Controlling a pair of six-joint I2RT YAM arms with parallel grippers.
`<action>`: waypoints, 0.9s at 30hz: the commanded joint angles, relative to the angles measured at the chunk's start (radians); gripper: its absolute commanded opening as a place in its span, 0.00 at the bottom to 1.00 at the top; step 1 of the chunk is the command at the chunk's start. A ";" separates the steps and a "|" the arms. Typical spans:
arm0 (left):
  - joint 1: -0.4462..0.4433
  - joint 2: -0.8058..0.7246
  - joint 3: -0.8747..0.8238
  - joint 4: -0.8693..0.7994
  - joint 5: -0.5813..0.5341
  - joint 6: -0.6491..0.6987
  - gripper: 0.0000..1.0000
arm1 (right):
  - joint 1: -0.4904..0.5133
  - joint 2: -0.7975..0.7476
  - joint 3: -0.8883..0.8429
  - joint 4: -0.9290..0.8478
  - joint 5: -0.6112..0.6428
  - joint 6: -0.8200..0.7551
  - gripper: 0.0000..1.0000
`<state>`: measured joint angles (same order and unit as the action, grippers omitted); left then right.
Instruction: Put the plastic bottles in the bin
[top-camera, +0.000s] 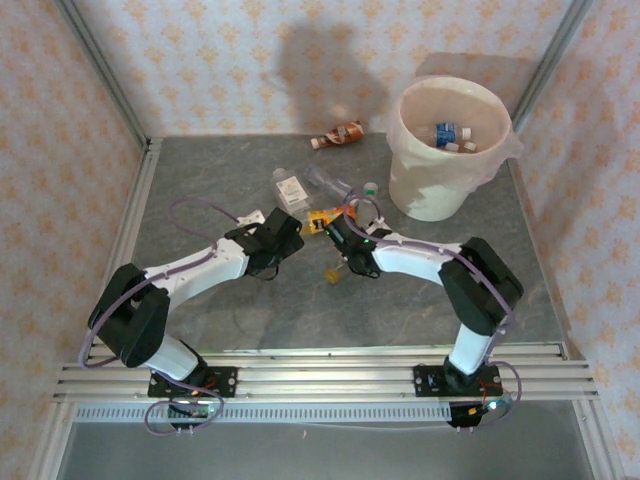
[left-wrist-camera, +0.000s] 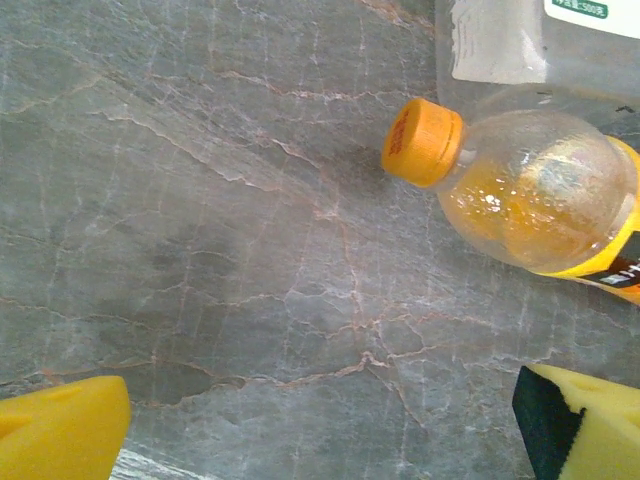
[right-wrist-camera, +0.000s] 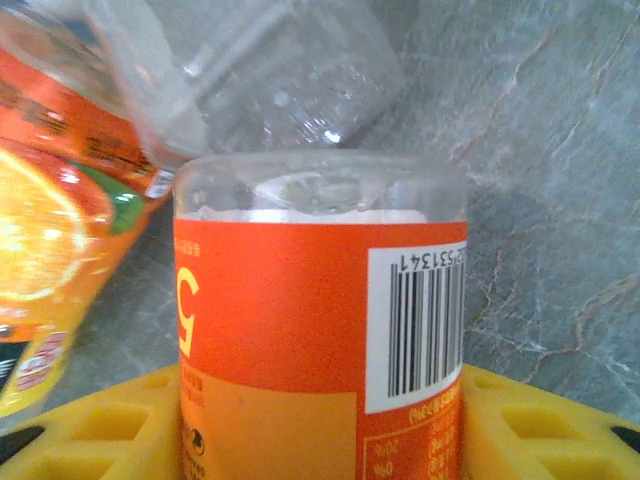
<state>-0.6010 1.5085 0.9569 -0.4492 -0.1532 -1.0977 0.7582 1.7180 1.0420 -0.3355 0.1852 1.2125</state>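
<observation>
Right gripper (right-wrist-camera: 320, 410) pinching orange-labelled bottle (right-wrist-camera: 300, 300); left gripper (left-wrist-camera: 320, 430) hanging open. Apparently grasping step; next needing lift over bin (top-camera: 430, 190).

Cream bin (top-camera: 430, 195) upright, perhaps three bottles (top-camera: 447, 133) inside; orange-labelled bottle (right-wrist-camera: 300, 340) left of it

Your top view looks down from above and behind the arm bases, wide over the whole surface (top-camera: 300, 310) and the bin (top-camera: 430, 195). Your left wrist view faces down, close over that same surface, fingers (left-wrist-camera: 60, 435) at its bottom corners. Your right wrist view sits closer still, hard against an orange-labelled bottle (right-wrist-camera: 300, 330).
</observation>
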 joint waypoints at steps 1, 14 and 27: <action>0.008 -0.015 0.020 0.050 0.031 0.023 1.00 | -0.007 -0.122 -0.011 0.014 0.069 -0.048 0.54; 0.008 -0.169 -0.056 0.162 -0.018 0.018 1.00 | 0.000 -0.513 -0.015 0.240 0.263 -0.552 0.49; 0.008 -0.168 -0.073 0.171 0.010 0.000 1.00 | -0.311 -0.506 0.299 0.274 0.078 -1.083 0.45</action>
<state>-0.6010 1.3418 0.8925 -0.2928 -0.1272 -1.0920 0.4915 1.2060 1.2514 -0.0883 0.3233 0.2794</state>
